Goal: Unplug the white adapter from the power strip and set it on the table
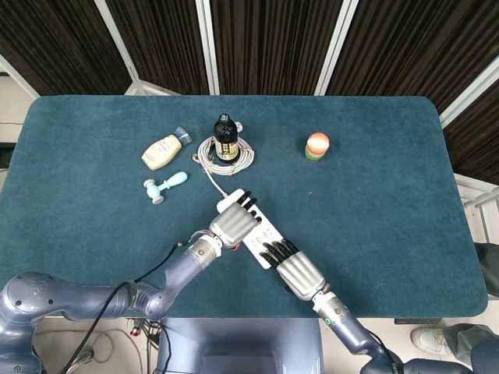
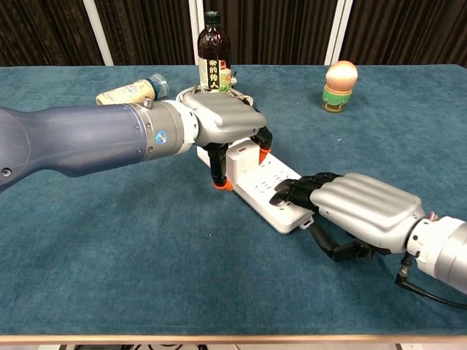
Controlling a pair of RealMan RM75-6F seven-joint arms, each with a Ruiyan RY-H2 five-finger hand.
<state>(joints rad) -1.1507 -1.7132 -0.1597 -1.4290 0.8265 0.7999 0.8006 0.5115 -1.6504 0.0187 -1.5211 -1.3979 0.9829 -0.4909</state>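
Fingertips of the right hand (image 2: 355, 210) are pressing flat on the near end of the power strip (image 2: 271, 186), gripping nothing. Just beyond, the left hand (image 2: 226, 120) is arching over the white adapter (image 2: 243, 153), still plugged in, fingers straddling it; whether they are touching it I cannot tell. Farther back, a dark bottle (image 2: 211, 51) is standing inside the coiled cable (image 1: 224, 153).
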